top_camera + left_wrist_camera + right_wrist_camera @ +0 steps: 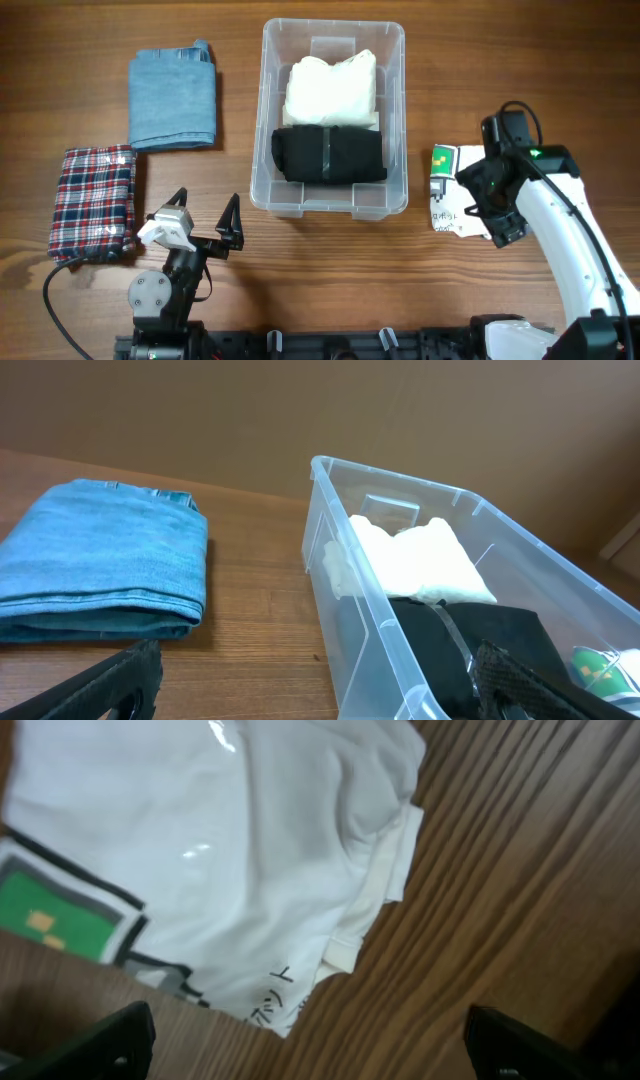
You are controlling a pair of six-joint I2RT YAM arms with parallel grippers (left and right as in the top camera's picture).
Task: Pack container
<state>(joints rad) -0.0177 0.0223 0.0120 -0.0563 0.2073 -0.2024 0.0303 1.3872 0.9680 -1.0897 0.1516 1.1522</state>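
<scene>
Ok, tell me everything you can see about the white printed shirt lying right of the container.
The white shirt looks like soft cotton knit, folded flat, with a hemmed edge showing. It carries a green square graphic with a dark border, and black lettering near one edge. It lies on the wooden table, right of the container and apart from it. The right hand hangs over it, open and not closed on it; the arm hides part of it from overhead.

The bin (258, 120) is nearly full: a white cloth (332, 88) lies against a black cloth (328, 155), and only a strip by the near wall is bare. The bench (330, 260) is open in front of the bin and between the bin and the denim (173, 98). A printed shirt (450, 195) lies near the bin's right side.
</scene>
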